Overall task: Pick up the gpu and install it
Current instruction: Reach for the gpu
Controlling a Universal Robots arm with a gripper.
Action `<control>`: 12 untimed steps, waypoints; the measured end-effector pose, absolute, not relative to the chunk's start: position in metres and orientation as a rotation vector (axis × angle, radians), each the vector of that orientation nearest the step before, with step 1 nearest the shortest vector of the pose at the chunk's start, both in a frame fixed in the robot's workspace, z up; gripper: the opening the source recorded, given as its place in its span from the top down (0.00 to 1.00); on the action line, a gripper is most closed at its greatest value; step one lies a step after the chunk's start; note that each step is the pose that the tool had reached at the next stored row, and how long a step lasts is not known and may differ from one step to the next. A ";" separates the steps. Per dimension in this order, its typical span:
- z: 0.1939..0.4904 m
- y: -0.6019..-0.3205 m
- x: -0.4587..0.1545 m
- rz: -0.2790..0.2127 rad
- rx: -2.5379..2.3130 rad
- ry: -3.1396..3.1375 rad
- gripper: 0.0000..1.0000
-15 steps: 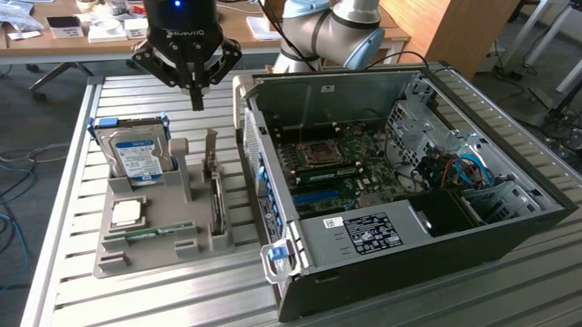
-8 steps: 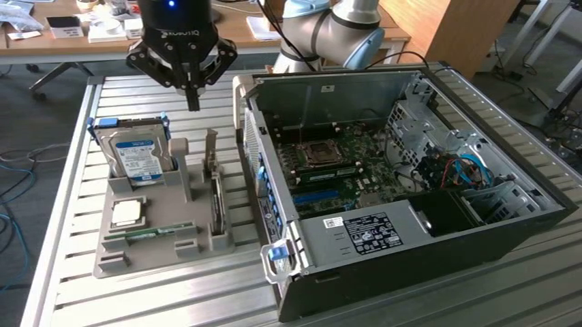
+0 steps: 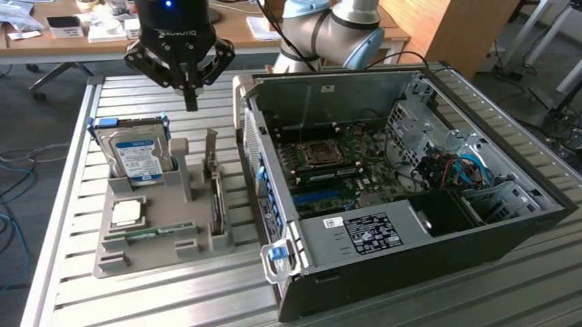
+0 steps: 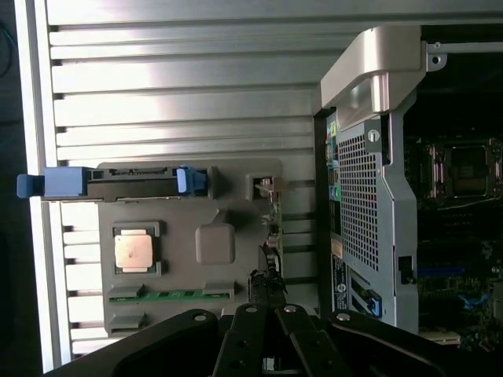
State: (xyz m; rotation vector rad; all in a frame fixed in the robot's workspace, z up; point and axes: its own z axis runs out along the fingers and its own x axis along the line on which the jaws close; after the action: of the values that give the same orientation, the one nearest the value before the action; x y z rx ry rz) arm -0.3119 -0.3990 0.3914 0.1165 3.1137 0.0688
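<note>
I see the gripper (image 3: 191, 102) clenched on nothing, hovering over the tray (image 3: 146, 257); gpu (image 3: 217, 197) stands on edge there (not gripped).

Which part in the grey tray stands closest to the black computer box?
The thin dark gpu card, standing upright; the silver hard drive, square chip and green memory stick sit farther away.
</note>
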 end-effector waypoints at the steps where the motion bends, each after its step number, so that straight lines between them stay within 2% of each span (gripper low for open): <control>1: 0.391 -0.399 -0.312 0.069 0.117 3.114 0.89; 12: 0.391 -0.406 -0.312 0.064 0.117 3.114 0.89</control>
State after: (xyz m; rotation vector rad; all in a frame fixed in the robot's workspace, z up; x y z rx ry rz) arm -0.3118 -0.4056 0.3913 0.1165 3.1137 0.0644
